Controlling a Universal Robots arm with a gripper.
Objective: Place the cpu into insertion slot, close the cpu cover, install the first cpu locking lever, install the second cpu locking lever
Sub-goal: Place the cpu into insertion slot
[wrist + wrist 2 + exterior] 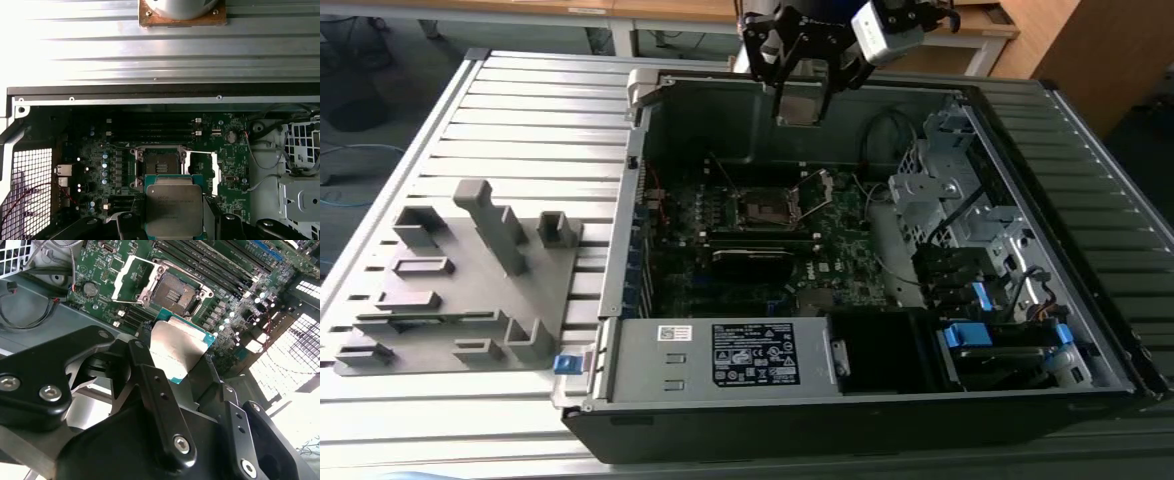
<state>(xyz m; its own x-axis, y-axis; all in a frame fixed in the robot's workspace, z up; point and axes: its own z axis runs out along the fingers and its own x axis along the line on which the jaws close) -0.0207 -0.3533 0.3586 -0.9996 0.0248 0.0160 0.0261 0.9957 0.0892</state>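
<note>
Clamping the cpu (174, 210) by its edges in our tool (801, 108), we hover above the open insertion slot (160, 167), seemingly to line it up; the cpu cover (131, 280) stands open, clearing the way.

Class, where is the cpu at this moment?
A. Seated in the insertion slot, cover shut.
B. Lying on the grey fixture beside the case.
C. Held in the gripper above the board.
C: the gripper grips the cpu by its edges above the board, while the insertion slot lies empty and the cpu cover stands open beside it.
</note>
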